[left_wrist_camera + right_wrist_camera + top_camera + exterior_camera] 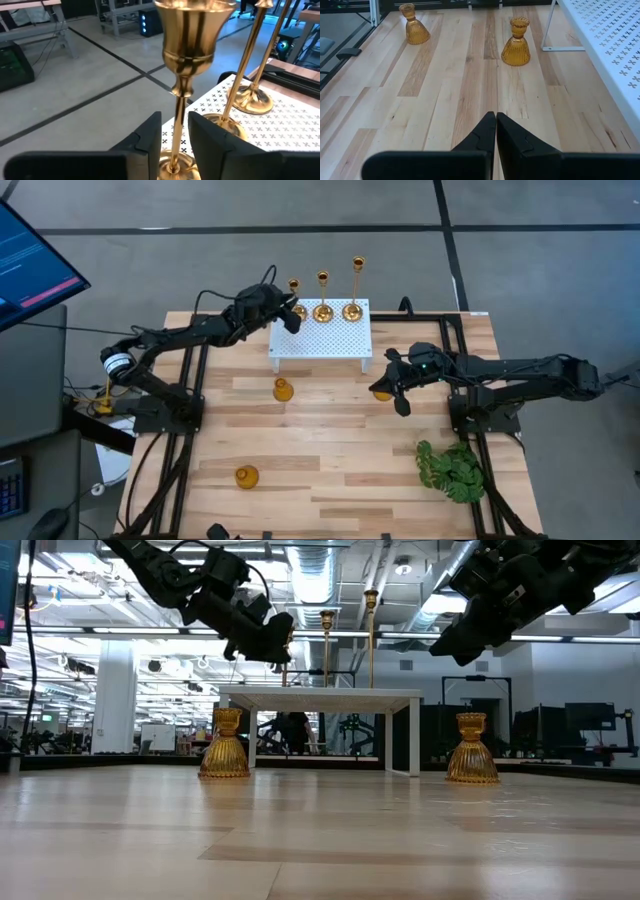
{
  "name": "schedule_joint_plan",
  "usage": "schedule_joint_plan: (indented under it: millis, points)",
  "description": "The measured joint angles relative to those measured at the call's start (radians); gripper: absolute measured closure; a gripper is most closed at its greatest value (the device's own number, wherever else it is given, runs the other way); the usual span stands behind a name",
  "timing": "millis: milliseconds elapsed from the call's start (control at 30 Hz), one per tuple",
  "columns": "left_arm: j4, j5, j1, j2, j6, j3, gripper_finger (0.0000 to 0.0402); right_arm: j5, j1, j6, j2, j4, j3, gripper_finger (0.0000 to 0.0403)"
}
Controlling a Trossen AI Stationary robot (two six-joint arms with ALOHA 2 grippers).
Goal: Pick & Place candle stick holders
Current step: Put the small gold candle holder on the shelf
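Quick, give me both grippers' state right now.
Left gripper: open, fingers parted either side of the shortest brass candlestick's stem on the white stand, not clamping it.
Right gripper: shut, holding nothing, above the table.

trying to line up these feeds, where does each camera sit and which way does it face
High: overhead, straight down on the wooden table; both arms show.
Low: table height, level toward the white perforated stand; both arms overhead.
Left wrist: past the left gripper, fingers flanking the short slim brass candlestick on the stand.
Right wrist: past the shut right gripper toward two squat amber holders.
Shared: high and low both show the stand.
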Motion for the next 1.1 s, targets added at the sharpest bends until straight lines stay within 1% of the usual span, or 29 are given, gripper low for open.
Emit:
schedule_joint_plan:
  millis: [233,333,833,1100]
  points:
    - [0.003,-0.001,-0.019,0.000,0.003,0.000,0.0297,0.000,0.000,0.000,0.000,0.000,0.000,0.0396]
    - [0.003,0.001,-0.020,-0.001,0.024,0.000,0.0297,0.000,0.000,0.000,0.000,0.000,0.000,0.0396]
    - [0.001,0.000,-0.020,-0.001,0.024,0.000,0.0297,0.000,0.000,0.000,0.000,-0.003,0.000,0.0396]
    - [-0.001,0.000,-0.020,-0.002,0.027,0.001,0.0297,0.000,0.000,0.001,0.000,-0.037,0.000,0.0396]
